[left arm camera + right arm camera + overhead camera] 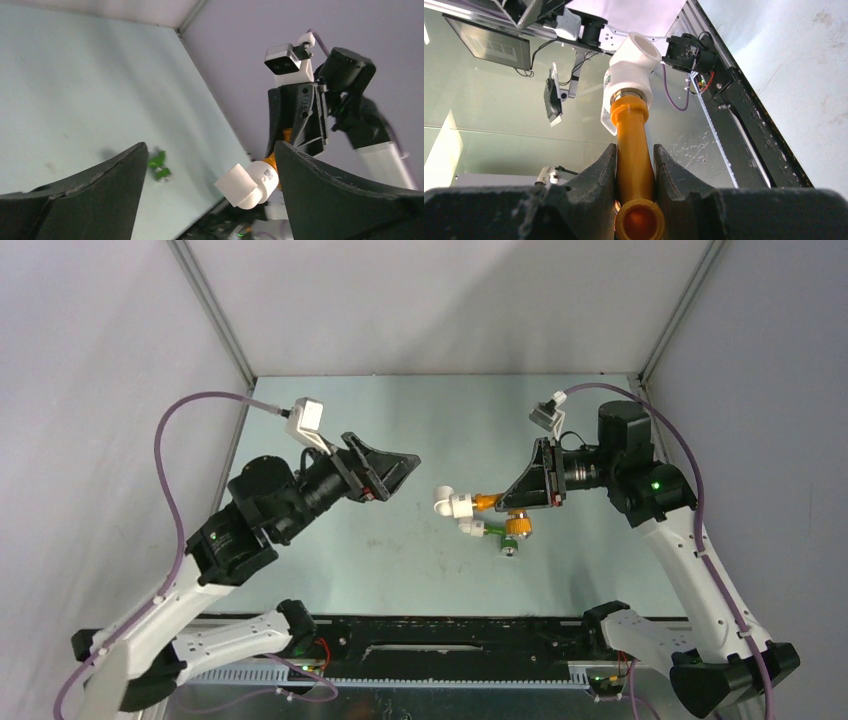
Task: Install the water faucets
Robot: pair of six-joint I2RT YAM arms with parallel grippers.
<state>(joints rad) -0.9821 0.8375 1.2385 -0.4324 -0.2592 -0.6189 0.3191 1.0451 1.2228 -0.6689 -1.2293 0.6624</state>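
i see my right gripper (635, 151) pinching the orange faucet (634, 132), white elbow (633, 70) on its tip, mid-frame from above; left gripper (210, 147) spread wide.

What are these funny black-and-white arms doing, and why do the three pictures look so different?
They are two robot arms bolted to a table. One picture looks down from above. The other two come from little cameras on each wrist, so you see each arm's own fingers. The right end effector is pinching an orange faucet up in the air, with a white elbow fitting on its tip. The left end effector is wide open and holds nothing. A green faucet lies on the table.
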